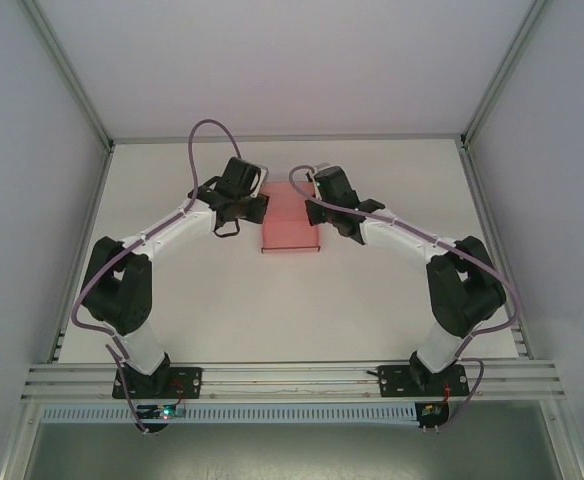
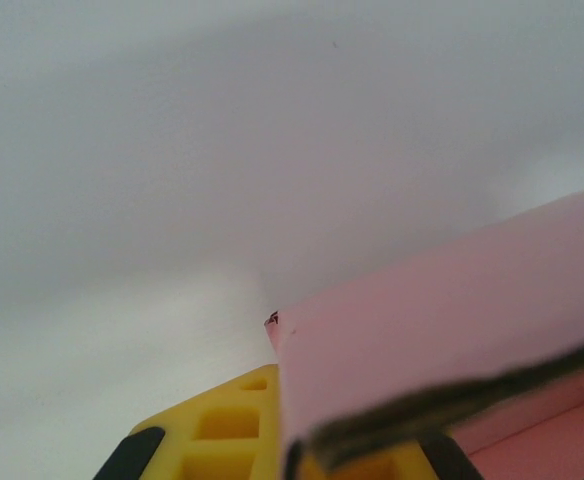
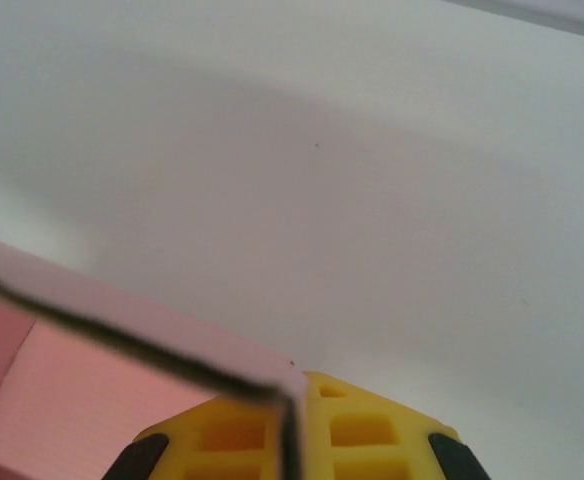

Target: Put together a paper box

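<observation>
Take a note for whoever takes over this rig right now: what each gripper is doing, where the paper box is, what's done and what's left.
Grippers: the left gripper looks shut on the left-side wall of the paper box; the right gripper looks shut on its right-side wall.
Where: the box sits mid-table, between the two grippers.
Done: both side walls stand up from the base.
Left: close and tuck the ends. The pictures don't show whether any flap is locked.

Black-and-white arms, purple cables, yellow pincer pads
</observation>
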`<action>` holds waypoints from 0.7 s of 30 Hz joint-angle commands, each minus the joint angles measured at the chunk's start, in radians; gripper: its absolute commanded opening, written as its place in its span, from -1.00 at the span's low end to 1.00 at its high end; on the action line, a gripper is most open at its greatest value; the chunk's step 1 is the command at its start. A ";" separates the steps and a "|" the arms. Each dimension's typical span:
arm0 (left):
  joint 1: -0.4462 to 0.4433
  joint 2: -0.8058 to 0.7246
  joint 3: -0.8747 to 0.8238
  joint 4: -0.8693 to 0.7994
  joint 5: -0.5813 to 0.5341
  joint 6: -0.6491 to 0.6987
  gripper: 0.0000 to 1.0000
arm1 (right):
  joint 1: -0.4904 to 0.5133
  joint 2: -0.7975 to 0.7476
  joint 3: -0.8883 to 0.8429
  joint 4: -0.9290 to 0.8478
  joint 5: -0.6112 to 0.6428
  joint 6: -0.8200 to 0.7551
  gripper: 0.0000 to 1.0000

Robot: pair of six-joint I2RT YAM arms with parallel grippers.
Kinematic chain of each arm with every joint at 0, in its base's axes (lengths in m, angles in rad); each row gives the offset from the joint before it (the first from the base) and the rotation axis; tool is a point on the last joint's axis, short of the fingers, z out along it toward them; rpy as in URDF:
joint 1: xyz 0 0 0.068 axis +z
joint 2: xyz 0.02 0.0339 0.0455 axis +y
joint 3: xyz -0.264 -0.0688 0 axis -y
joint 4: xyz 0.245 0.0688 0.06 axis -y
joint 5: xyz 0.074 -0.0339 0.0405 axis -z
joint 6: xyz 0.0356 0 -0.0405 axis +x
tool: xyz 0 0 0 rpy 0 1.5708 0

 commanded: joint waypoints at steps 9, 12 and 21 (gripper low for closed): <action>-0.041 -0.047 -0.136 0.306 -0.083 -0.235 -1.00 | 0.064 0.000 -0.107 0.354 0.165 0.323 -1.00; -0.048 -0.053 -0.176 0.362 -0.097 -0.232 -1.00 | 0.081 0.004 -0.132 0.432 0.179 0.280 -1.00; -0.077 -0.077 -0.283 0.499 -0.109 -0.183 -1.00 | 0.102 0.031 -0.236 0.593 0.153 0.166 -1.00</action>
